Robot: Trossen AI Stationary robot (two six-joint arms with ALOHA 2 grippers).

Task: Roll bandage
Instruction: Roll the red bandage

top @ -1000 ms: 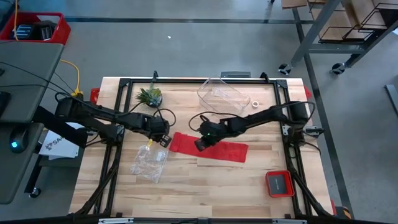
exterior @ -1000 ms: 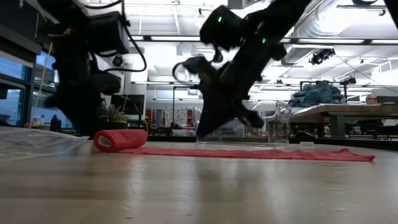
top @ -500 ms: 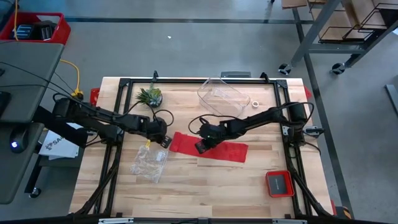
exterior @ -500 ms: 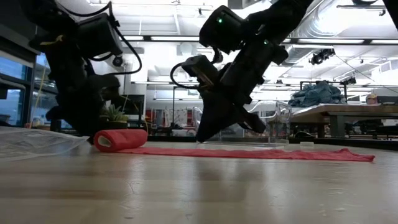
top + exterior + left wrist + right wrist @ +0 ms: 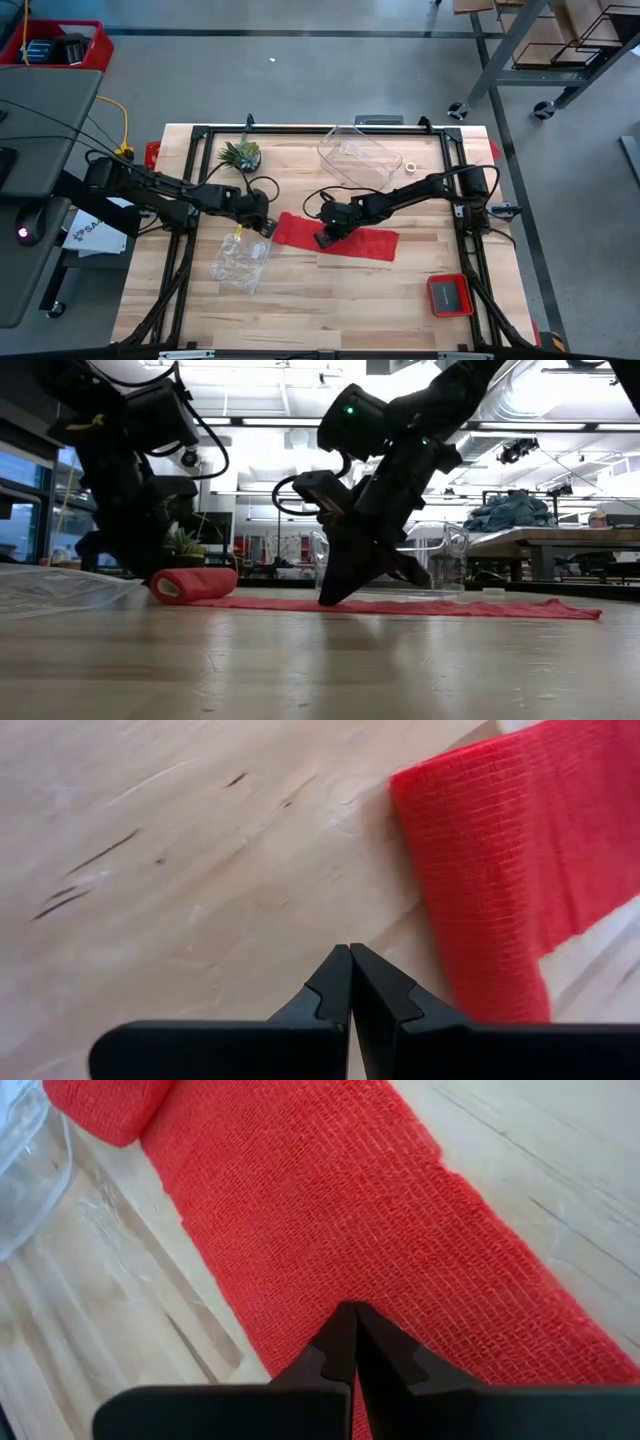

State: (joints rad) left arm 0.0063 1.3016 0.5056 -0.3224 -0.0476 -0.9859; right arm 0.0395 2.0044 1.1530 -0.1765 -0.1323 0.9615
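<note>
The red bandage lies flat across the middle of the table. Its left end is wound into a small roll, which rests on its side on the wood and also shows in the left wrist view. My right gripper is shut, with its tips down on the flat strip a little right of the roll. My left gripper is shut and empty, its tips over bare wood just left of the roll. My right gripper presses its shut fingertips down on the flat strip, about a third of the way along from the rolled end. The fingers slant down from the table's right. The strip lies flat on the table under them.
A crumpled clear plastic bag lies near the left gripper toward the front. A clear plastic container, a small plant and a small white ring stand at the back. A small red tray sits at the front right.
My right gripper has come down, still shut, from just above the strip until its tips rest on it. The bandage has not moved.
</note>
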